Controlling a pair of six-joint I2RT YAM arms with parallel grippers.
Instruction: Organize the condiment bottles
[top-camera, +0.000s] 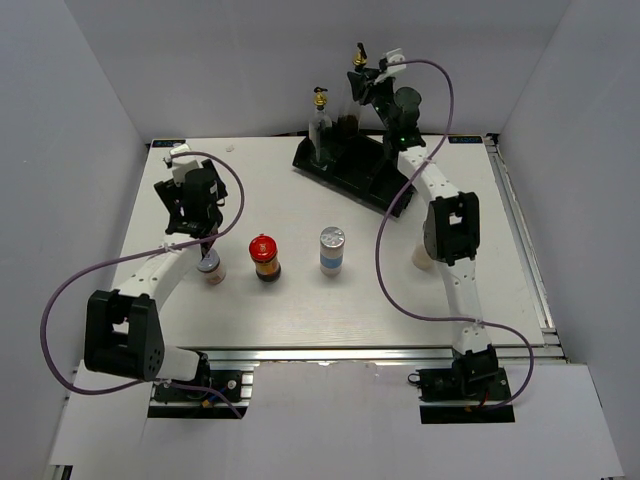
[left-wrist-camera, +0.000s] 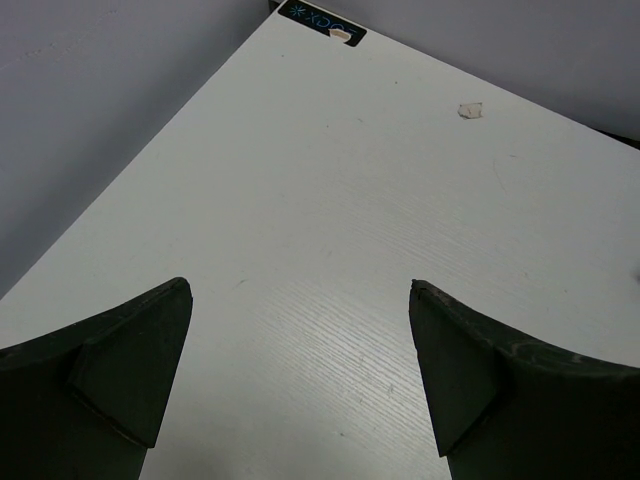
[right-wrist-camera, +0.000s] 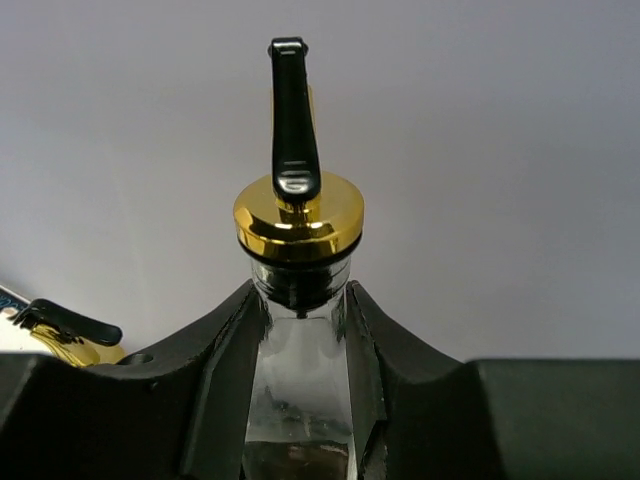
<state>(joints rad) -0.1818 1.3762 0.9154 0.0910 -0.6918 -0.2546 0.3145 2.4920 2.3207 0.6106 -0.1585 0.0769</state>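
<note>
While the right gripper (right-wrist-camera: 300, 330) is clenched on the neck of a clear glass bottle (right-wrist-camera: 298, 400) just under its gold pourer top (right-wrist-camera: 298, 220), that bottle shows at the upper centre of the top view, above the black tray (top-camera: 350, 178), in whose left end the second bottle (top-camera: 320, 118) stands upright. The left gripper (left-wrist-camera: 300, 380) is spread wide, grasping nothing, over the white table (left-wrist-camera: 350, 180). Across the middle of the top view stand the pinkish jar (top-camera: 211, 267), red-capped jar (top-camera: 266, 257) and blue-labelled jar (top-camera: 332, 250), the pale jar (top-camera: 421, 257) half hidden behind the right arm (top-camera: 450, 230).
</note>
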